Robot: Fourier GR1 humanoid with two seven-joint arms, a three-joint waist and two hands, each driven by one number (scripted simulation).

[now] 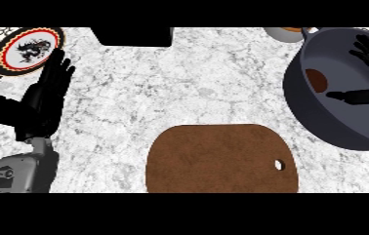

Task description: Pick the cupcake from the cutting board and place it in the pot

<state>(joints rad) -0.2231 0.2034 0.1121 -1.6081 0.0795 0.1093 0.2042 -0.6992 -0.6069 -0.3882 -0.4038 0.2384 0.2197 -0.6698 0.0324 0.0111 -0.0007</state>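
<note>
We see the cupcake (316,80), a small brown oval, lying inside the dark round pot (299,95) at right. Our right hand (353,97) hovers above it, fingers spread, empty. Our left hand (45,95) rests open at left. The brown wooden cutting board (222,159) lies near.

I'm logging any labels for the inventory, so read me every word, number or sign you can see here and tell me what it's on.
No readable text anywhere.
The plate at the upper left, beside the left hand, carries a black dragon-like emblem inside a red ring: a picture, no letters.
The cutting board and the pot bear no markings.
</note>
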